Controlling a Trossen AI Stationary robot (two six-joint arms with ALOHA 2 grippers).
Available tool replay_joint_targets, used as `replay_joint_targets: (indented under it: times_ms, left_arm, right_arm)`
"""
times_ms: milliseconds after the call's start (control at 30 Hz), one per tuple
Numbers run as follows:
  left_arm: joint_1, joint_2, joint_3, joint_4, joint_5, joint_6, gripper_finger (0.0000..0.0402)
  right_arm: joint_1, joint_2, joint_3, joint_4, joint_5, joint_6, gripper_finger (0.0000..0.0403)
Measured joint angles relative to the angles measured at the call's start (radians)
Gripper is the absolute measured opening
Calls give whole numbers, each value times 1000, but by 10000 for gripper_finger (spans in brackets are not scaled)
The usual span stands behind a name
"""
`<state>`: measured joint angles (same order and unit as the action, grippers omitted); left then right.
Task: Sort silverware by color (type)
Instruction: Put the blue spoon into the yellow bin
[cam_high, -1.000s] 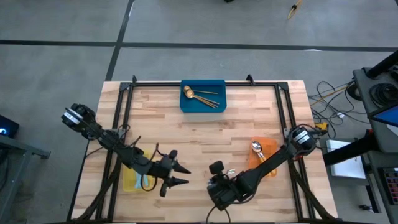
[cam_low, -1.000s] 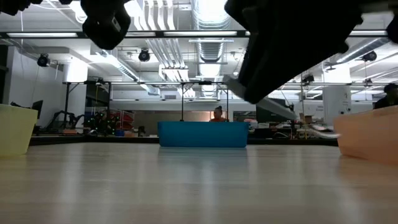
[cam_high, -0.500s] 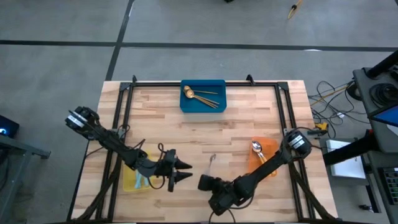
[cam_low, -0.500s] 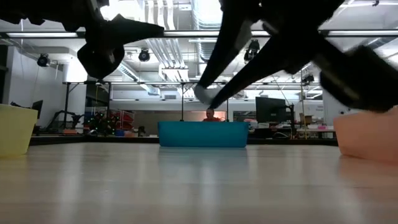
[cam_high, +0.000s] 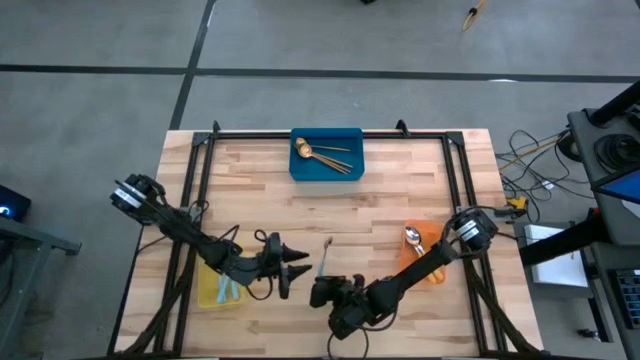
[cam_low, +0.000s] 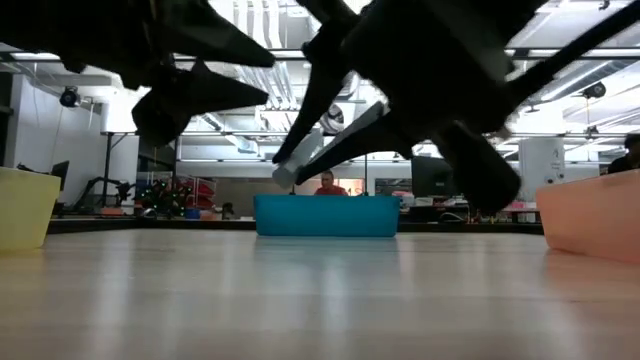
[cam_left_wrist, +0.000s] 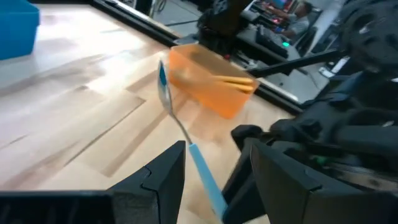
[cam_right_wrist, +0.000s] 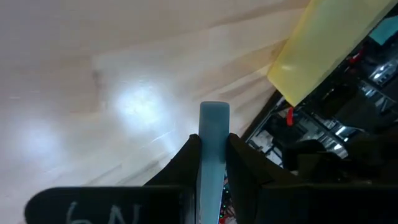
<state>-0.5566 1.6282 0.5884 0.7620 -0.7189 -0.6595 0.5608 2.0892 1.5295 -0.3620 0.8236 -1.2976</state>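
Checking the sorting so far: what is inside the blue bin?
The blue bin holds gold spoons, at least two, lying across each other. No other colour shows there. The low view shows only its wall.

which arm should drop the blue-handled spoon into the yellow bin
Left. The right claw grips the blue-handled spoon, but the left claw waits open beside it, next to the yellow bin.
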Motion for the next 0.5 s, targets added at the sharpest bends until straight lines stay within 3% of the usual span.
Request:
replay_joint_targets:
  times_ms: [333, 500]
  left_arm:
    - [70, 39, 7, -1, -16, 46, 164]
    - [113, 39, 7, 22, -15, 125, 164]
  right_arm:
    - [-34, 0, 5, 9, 18, -127, 39]
    - [-54, 0, 6, 13, 107, -279, 39]
